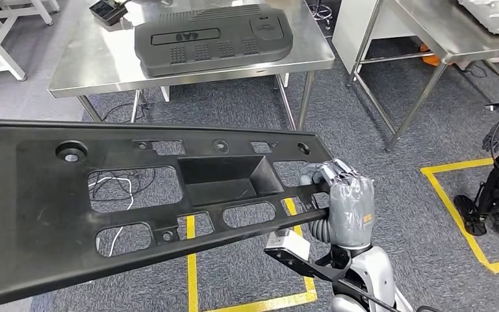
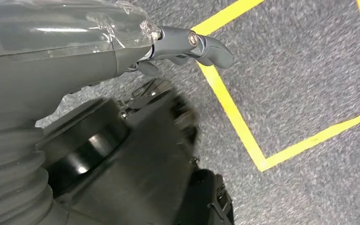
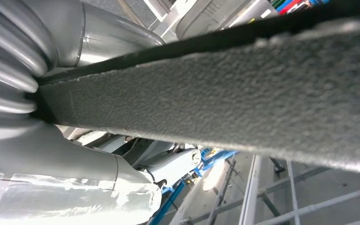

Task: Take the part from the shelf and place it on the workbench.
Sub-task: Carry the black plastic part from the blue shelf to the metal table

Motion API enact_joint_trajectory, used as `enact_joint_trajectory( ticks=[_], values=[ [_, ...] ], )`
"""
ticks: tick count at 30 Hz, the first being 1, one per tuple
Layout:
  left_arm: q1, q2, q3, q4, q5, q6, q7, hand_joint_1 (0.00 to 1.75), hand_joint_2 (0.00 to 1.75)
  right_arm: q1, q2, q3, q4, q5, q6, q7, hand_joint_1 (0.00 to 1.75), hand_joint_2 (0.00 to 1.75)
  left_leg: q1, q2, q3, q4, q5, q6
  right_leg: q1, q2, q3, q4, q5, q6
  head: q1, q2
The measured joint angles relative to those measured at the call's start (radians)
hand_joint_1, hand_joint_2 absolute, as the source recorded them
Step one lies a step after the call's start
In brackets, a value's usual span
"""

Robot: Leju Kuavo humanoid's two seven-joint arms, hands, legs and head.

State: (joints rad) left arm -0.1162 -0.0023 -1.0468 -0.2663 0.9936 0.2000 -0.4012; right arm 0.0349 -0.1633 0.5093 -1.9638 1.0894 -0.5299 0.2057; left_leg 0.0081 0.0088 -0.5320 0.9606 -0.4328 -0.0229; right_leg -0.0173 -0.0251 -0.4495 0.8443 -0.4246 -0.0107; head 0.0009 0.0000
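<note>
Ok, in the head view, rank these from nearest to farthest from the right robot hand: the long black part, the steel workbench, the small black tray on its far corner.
1. Long black part: gripped at its right end by the right robot hand.
2. Steel workbench: ahead, across the carpet.
3. Small black tray: far left corner of the workbench.
</note>
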Motion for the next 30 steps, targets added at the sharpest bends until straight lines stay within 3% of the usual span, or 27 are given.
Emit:
enact_joint_trajectory(
  ticks=[2, 6, 8, 10, 11, 12, 13, 15, 17, 19, 21, 22, 27, 30],
  values=[
    [-0.002, 0.0, 0.0, 0.0, 0.0, -0.001, 0.0, 0.0, 1.75, 0.0, 0.0, 0.0, 0.0, 0.0, 0.0, 0.001, 1.75, 1.75, -0.006, 0.016, 0.045, -0.1, 0.036, 0.011, 0.002, -0.002, 0.004, 0.002, -0.006, 0.009, -0.004, 0.0],
    [-0.001, 0.0, 0.0, -0.004, 0.0, -0.002, -0.001, 0.0, 1.75, -0.001, 0.0, 0.0, -0.001, 0.002, 0.0, 0.003, 1.75, 1.75, -0.004, 0.013, 0.049, -0.117, 0.038, 0.03, 0.002, -0.001, 0.002, 0.021, -0.03, 0.031, -0.003, 0.0],
    [-0.002, 0.001, 0.0, -0.007, 0.001, -0.003, -0.001, 0.0, 1.75, -0.002, 0.0, 0.0, -0.002, 0.0, 0.0, 0.006, 1.75, 1.75, 0.0, 0.01, 0.054, -0.123, 0.04, 0.038, 0.001, 0.009, -0.047, 0.127, -0.092, 0.038, 0.005, 0.0],
    [-0.003, 0.001, 0.0, -0.009, 0.003, -0.003, -0.001, 0.0, 1.75, -0.002, 0.0, 0.001, -0.002, -0.021, 0.004, 0.011, 1.75, 1.75, -0.002, 0.008, 0.055, -0.123, 0.038, 0.044, 0.002, 0.014, -0.131, 0.29, -0.162, 0.041, 0.016, 0.0],
    [-0.002, 0.001, 0.0, -0.011, 0.003, -0.003, -0.001, 0.0, 1.75, -0.001, 0.0, 0.001, -0.001, -0.042, 0.006, 0.014, 1.75, 1.75, -0.003, 0.006, 0.057, -0.122, 0.036, 0.046, 0.002, 0.015, -0.163, 0.346, -0.174, 0.041, 0.019, 0.0],
    [-0.001, 0.001, 0.0, -0.012, 0.004, -0.003, -0.001, 0.0, 1.75, -0.001, 0.0, 0.001, -0.001, -0.07, 0.01, 0.017, 1.75, 1.75, -0.004, 0.003, 0.06, -0.122, 0.035, 0.046, 0.002, 0.015, -0.177, 0.362, -0.164, 0.039, 0.023, 0.0],
    [-0.001, 0.002, 0.0, -0.013, 0.006, -0.003, -0.001, 0.0, 1.75, 0.0, 0.0, 0.002, -0.001, -0.105, 0.013, 0.019, 1.75, 1.75, -0.004, -0.001, 0.063, -0.122, 0.032, 0.046, 0.002, 0.017, -0.171, 0.336, -0.135, 0.036, 0.028, 0.0],
    [-0.001, 0.001, 0.0, -0.015, 0.009, -0.004, -0.001, 0.0, 1.75, -0.001, 0.0, 0.002, -0.001, -0.178, 0.015, 0.018, 1.75, 1.75, -0.005, -0.007, 0.071, -0.121, 0.026, 0.041, 0.003, 0.028, -0.111, 0.189, -0.046, 0.026, 0.038, 0.0],
    [-0.002, 0.001, 0.0, -0.016, 0.011, -0.006, -0.001, 0.0, 1.75, -0.001, 0.001, 0.002, -0.001, -0.241, 0.009, 0.013, 1.75, 1.75, -0.008, -0.013, 0.073, -0.116, 0.018, 0.032, 0.005, 0.04, -0.06, 0.059, 0.009, 0.018, 0.045, 0.0],
    [-0.002, 0.001, 0.0, -0.017, 0.011, -0.007, 0.001, 0.0, 1.75, 0.002, 0.001, 0.001, 0.0, -0.277, -0.003, 0.009, 1.75, 1.75, -0.012, -0.015, 0.072, -0.109, 0.01, 0.042, 0.005, 0.04, -0.045, 0.02, 0.019, 0.02, 0.04, 0.0],
    [-0.001, 0.002, 0.0, -0.017, 0.011, -0.007, 0.002, 0.0, 1.75, 0.005, 0.001, 0.001, 0.0, -0.291, -0.012, 0.006, 1.75, 1.75, -0.013, -0.015, 0.073, -0.11, 0.009, 0.059, 0.006, 0.039, -0.043, 0.017, 0.021, 0.023, 0.03, 0.0],
    [-0.001, 0.002, 0.0, -0.017, 0.011, -0.007, 0.003, 0.0, 1.75, 0.005, 0.001, 0.001, 0.0, -0.294, -0.014, 0.006, 1.75, 1.75, -0.012, -0.015, 0.074, -0.112, 0.011, 0.062, 0.008, 0.039, -0.043, 0.016, 0.021, 0.021, 0.026, 0.0],
    [-0.002, 0.002, 0.0, -0.019, 0.011, -0.005, 0.005, 0.0, 1.75, 0.005, 0.002, 0.001, 0.0, -0.275, -0.023, 0.007, 1.75, 1.75, -0.007, -0.015, 0.077, -0.121, 0.016, 0.05, 0.014, 0.04, -0.043, 0.016, 0.019, 0.014, 0.015, 0.0],
    [-0.002, 0.002, 0.0, -0.021, 0.01, -0.004, 0.009, 0.0, 1.75, 0.005, 0.002, 0.001, 0.0, -0.244, -0.037, 0.015, 1.75, 1.75, -0.005, -0.015, 0.079, -0.128, 0.016, 0.028, 0.015, 0.04, -0.043, 0.016, 0.019, 0.012, 0.014, 0.0]
  ],
)
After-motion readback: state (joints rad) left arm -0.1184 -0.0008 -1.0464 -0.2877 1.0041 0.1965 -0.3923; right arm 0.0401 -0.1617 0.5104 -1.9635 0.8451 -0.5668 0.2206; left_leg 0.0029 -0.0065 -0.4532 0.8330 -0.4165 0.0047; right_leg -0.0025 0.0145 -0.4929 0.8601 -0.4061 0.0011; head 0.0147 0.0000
